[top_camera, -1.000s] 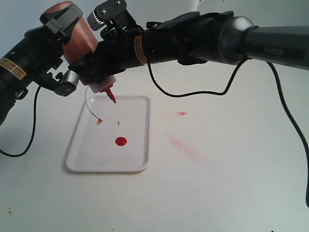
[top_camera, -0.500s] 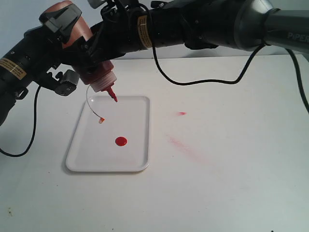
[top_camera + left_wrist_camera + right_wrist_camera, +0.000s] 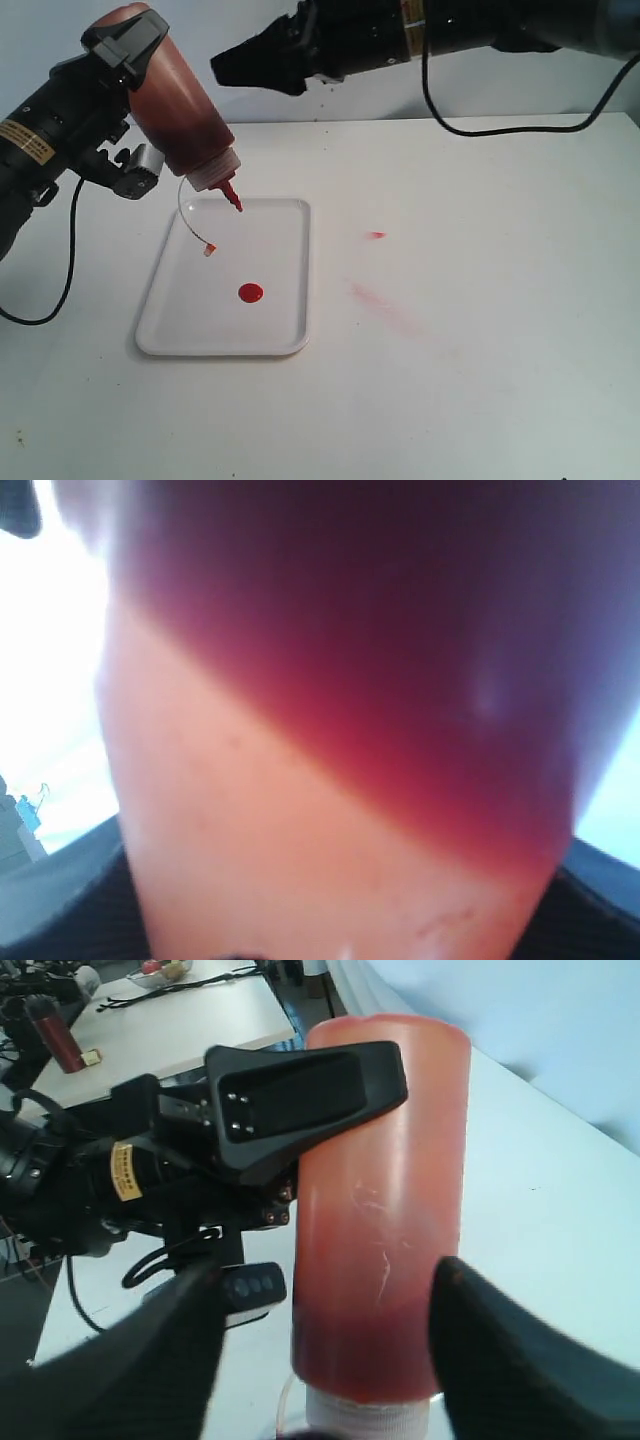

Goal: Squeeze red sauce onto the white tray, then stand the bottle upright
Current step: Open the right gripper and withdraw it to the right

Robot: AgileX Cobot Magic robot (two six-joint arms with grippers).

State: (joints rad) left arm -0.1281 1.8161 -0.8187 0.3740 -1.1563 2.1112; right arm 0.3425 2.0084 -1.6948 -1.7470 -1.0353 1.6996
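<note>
My left gripper (image 3: 128, 100) is shut on the bottle (image 3: 178, 112) and holds it tilted, with the red nozzle (image 3: 232, 197) pointing down over the far edge of the white tray (image 3: 195, 325). Its small cap (image 3: 208, 250) dangles on the tether above the tray. One round blob of red sauce (image 3: 250, 292) lies on the tray. The bottle (image 3: 330, 730) fills the left wrist view. My right gripper (image 3: 240, 68) hangs open, up and to the right of the bottle and apart from it. In the right wrist view its fingers (image 3: 150, 1360) frame the bottle (image 3: 385, 1210) without touching.
Faint pinkish smears (image 3: 382, 305) and a small red spot (image 3: 376, 235) mark the white table right of the tray. A black cable (image 3: 530, 128) trails from the right arm. Another cable (image 3: 68, 255) hangs below the left arm.
My right gripper has let go of the bottle's body and drawn back up and to the right. The left gripper and the tilted bottle have stayed in place.
</note>
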